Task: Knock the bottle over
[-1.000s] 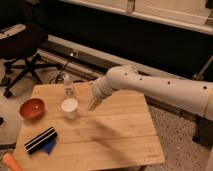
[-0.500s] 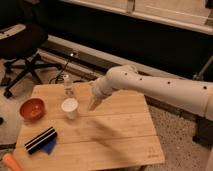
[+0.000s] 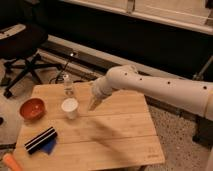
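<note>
The clear plastic bottle [image 3: 68,86] stands upright near the far left part of the wooden table [image 3: 115,135]. A white paper cup [image 3: 70,108] stands just in front of it. My gripper [image 3: 93,104] hangs from the white arm [image 3: 150,90] that reaches in from the right. It is over the table, to the right of the cup and to the right of and nearer than the bottle, apart from both.
An orange-red bowl [image 3: 32,108] sits at the table's left edge. A black and blue striped object [image 3: 41,140] lies at the front left. An orange thing [image 3: 11,162] shows at the bottom left corner. A black office chair [image 3: 22,47] stands behind on the left.
</note>
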`<state>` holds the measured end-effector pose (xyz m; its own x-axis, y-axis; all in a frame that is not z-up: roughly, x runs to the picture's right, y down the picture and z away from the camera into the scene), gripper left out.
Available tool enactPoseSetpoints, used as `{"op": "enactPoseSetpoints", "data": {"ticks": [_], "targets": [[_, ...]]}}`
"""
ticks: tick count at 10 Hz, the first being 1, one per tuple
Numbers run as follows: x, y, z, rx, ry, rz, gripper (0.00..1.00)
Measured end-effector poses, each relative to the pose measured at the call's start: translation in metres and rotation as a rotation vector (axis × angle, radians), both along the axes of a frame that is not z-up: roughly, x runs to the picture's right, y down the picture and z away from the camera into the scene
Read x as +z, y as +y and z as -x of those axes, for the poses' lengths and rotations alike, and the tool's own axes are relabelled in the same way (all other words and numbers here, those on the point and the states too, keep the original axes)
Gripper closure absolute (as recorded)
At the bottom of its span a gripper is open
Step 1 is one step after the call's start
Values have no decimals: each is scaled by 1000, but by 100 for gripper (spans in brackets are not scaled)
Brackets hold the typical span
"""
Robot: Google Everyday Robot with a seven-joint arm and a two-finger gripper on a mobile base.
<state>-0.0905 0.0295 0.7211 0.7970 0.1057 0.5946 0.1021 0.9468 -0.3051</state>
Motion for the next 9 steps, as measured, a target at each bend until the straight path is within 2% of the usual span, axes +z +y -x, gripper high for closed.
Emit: {"op": "enactPoseSetpoints", "data": {"ticks": [7, 8, 9], "targets": [[0, -1, 0, -1, 0, -2, 20], [-2, -4, 0, -2, 0, -8, 20], [-14, -22, 2, 5, -5, -36, 20]]}}
